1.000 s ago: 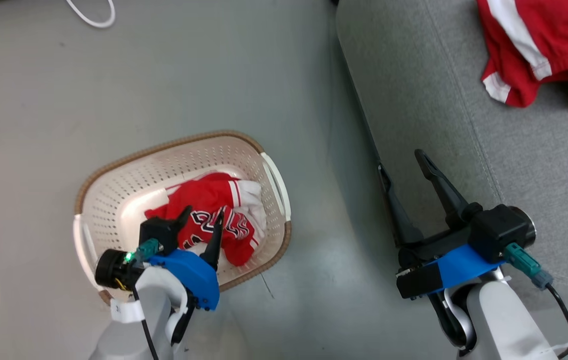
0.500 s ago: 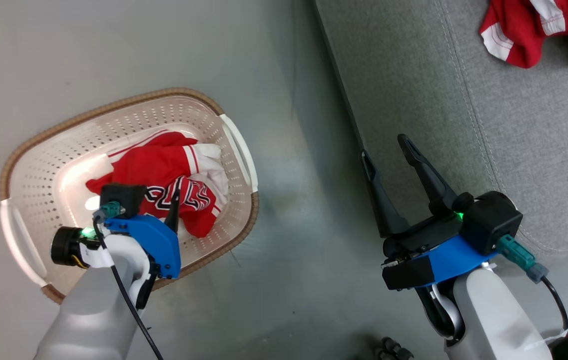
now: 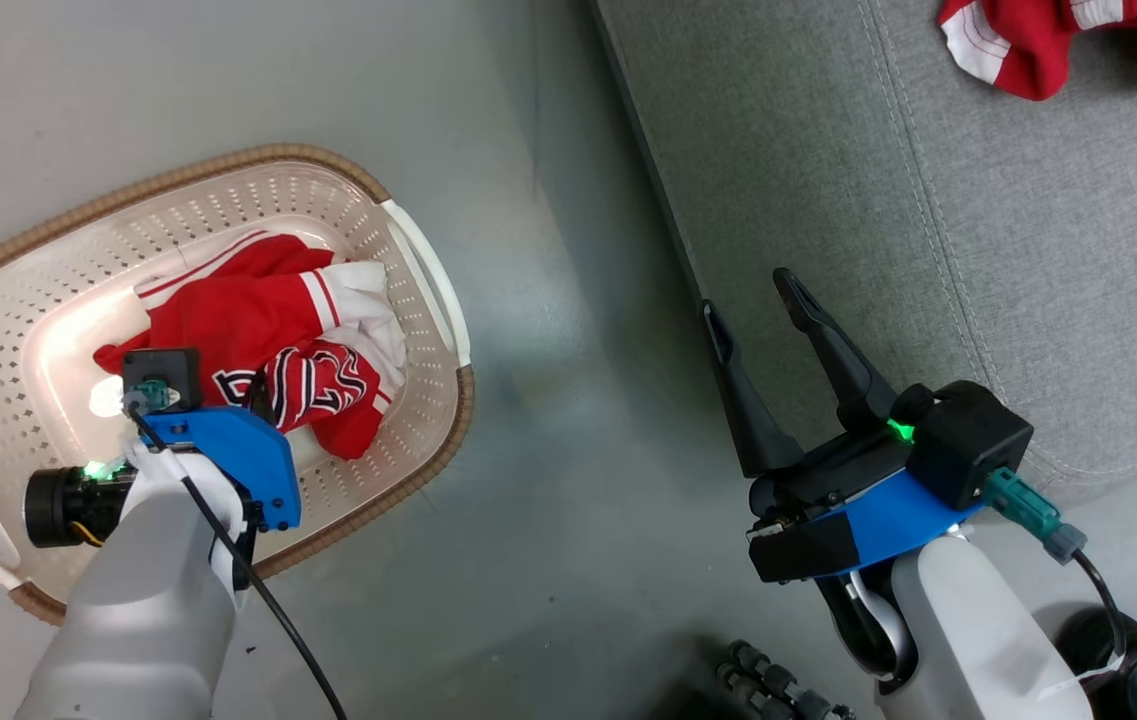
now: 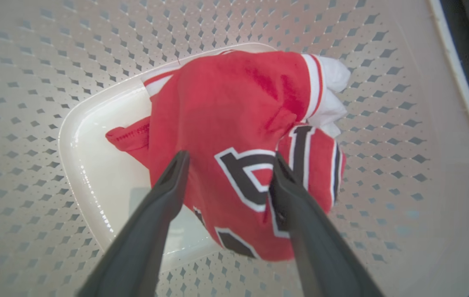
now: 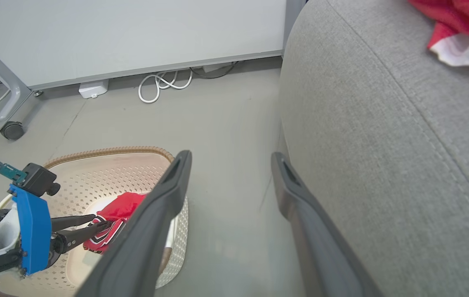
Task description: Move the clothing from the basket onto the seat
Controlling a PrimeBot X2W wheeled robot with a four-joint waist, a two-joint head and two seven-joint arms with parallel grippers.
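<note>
The left gripper (image 4: 230, 156) hangs wide open and empty inside the basket (image 3: 258, 158), fingers pointing down with their tips either side of a raised fold of the jersey (image 4: 234, 95). Whether they touch the cloth I cannot tell. That spread looks chosen so the fingers can close on a thick bunch, not a single thin layer. The jersey lies crumpled on the basket's smooth bottom, toward its right wall. It is red, with black lettering edged in white, and a white band with red stripes shows at its far side. The right gripper (image 3: 746, 292) is also wide open and empty, held over the floor (image 3: 548, 420) just beside the left edge of the seat (image 3: 928, 260), probably parked clear of the reach. The shorts (image 3: 1028, 45) lie bunched at the seat's far right, so about half the job looks done. The jersey is what remains in the basket.
</note>
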